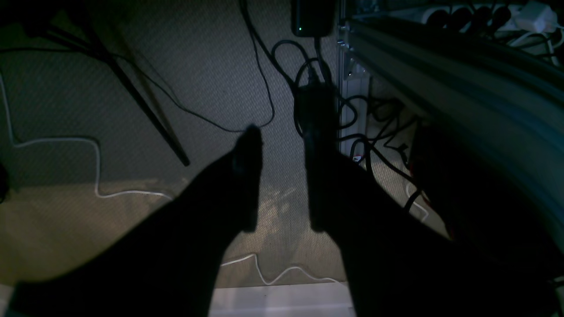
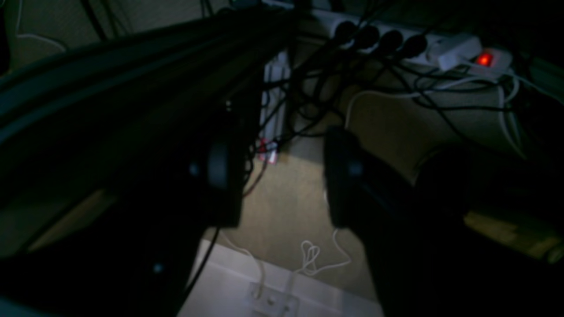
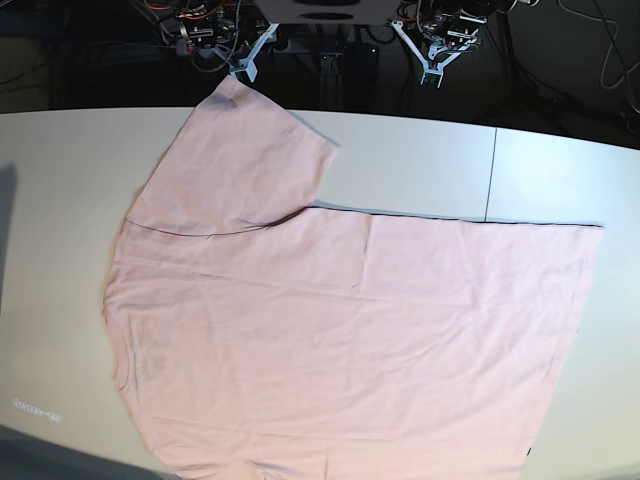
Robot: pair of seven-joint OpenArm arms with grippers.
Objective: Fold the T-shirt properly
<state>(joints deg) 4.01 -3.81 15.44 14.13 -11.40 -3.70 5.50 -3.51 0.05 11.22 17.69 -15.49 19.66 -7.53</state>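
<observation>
One T-shirt (image 3: 340,330) lies on the one tabletop (image 3: 60,200). Two claws sit past its far edge: the left claw (image 3: 432,68) and the right claw (image 3: 247,66).

The T-shirt (image 3: 340,330) lies spread flat on the table (image 3: 60,180), 1 sleeve reaching the table's far edge. Both grippers, right gripper (image 3: 245,62) and left gripper (image 3: 432,62), hang behind that edge.
</observation>
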